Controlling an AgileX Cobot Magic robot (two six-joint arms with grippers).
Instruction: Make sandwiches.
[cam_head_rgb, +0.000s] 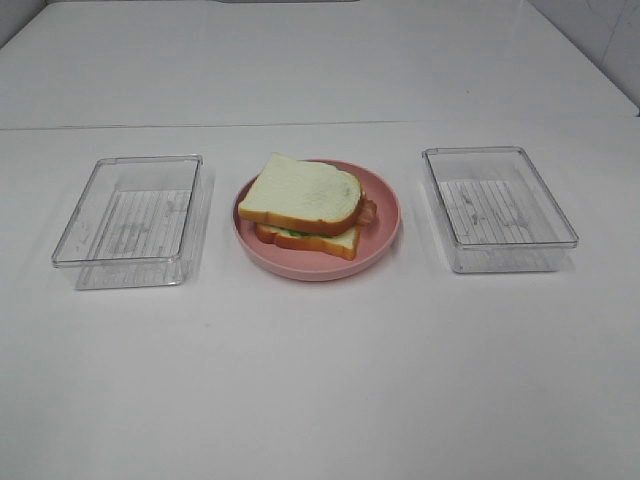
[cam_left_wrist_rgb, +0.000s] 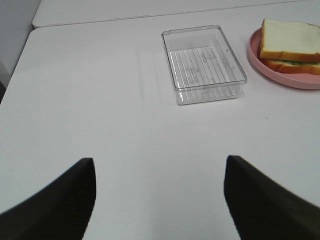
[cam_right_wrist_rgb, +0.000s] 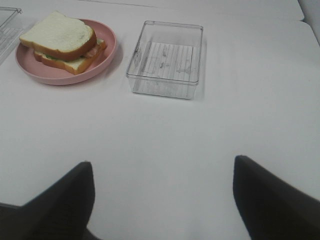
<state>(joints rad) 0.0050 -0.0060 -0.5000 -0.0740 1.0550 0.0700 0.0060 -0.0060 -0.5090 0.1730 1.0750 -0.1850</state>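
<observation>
Pink and round, the plate (cam_head_rgb: 385, 225) sits at the centre of the exterior high frame on a white table (cam_head_rgb: 320, 380), carrying the assembled sandwich (cam_head_rgb: 303, 205): two white bread slices with orange-brown crust, a sliver of green lettuce and a reddish bacon edge showing between them. Clear plastic trays flank it, the left tray (cam_head_rgb: 128, 222) at centre left and the right tray (cam_head_rgb: 498, 208) at centre right, each apart from the plate and holding nothing visible.

Neither arm shows in the exterior high frame. In the left wrist frame, the left gripper (cam_left_wrist_rgb: 159, 200) hangs over bare table at the bottom edge, its dark fingers spread wide and holding nothing. The right gripper (cam_right_wrist_rgb: 162, 197) appears likewise at the bottom of the right wrist frame, jaws parted and holding nothing.
</observation>
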